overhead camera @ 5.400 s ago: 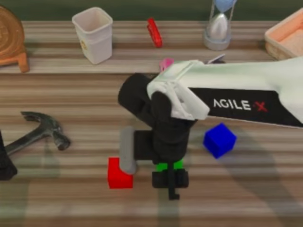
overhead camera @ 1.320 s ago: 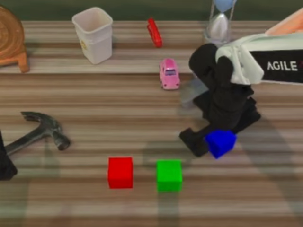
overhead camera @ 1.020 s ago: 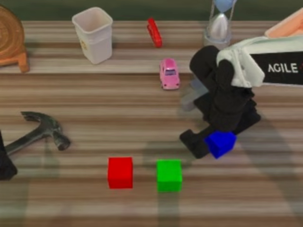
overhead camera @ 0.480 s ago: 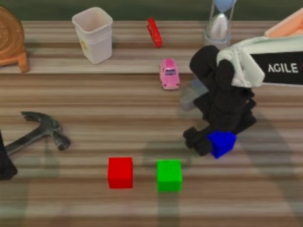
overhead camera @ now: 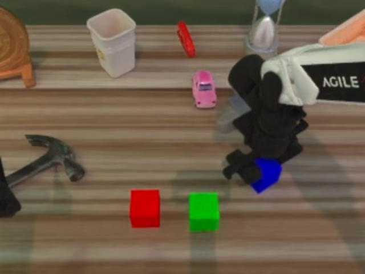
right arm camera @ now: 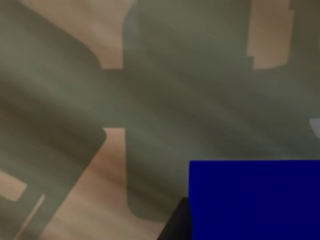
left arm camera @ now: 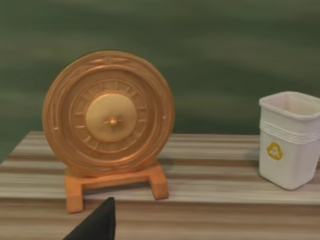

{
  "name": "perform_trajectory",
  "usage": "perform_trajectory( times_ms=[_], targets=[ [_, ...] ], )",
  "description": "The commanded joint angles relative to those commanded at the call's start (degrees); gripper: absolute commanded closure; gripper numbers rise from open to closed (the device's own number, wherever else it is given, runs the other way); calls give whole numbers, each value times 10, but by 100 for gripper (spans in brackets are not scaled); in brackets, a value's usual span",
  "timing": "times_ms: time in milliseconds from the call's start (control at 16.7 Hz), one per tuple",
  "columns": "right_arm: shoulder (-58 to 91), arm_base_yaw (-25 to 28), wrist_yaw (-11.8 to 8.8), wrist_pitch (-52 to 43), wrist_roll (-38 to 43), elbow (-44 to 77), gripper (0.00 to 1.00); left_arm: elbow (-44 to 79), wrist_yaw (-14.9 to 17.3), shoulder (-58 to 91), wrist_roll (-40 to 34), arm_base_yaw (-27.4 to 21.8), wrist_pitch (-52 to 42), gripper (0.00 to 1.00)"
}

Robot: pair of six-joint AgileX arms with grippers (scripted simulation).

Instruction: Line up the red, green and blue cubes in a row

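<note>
The red cube [overhead camera: 144, 208] and the green cube [overhead camera: 203, 211] sit side by side near the table's front edge, a small gap between them. The blue cube [overhead camera: 268, 174] lies farther right and a little farther back, turned at an angle to the other two. My right gripper [overhead camera: 258, 170] reaches down from the right and is shut on the blue cube, one black finger [overhead camera: 238, 166] pressed to its left side. In the right wrist view the blue cube [right arm camera: 255, 200] fills the corner beside a dark finger [right arm camera: 176, 226]. My left gripper [overhead camera: 5, 200] is parked at the left edge, open.
A hammer [overhead camera: 48, 157] lies at the left. Along the back stand a white cup [overhead camera: 113, 41], a thin red object [overhead camera: 186, 39], an hourglass [overhead camera: 263, 31], a round wooden disc [overhead camera: 11, 45] and a tray [overhead camera: 345, 43]. A pink toy car [overhead camera: 204, 88] sits behind the cubes.
The right gripper's fingers have closed in on the blue cube, and the cube has shifted slightly. The red and green cubes have stayed put since the green one was set down.
</note>
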Motion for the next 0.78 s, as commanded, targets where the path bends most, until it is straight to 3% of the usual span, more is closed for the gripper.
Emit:
perform_trajectory(
  times_ms=[480,780],
  targets=[
    [-19,1,-1,-16,1,12,100,0,0,0,0,0,0,0],
    [-56,6,-2,-116,-1,70,100,0,0,0,0,0,0,0]
  ],
)
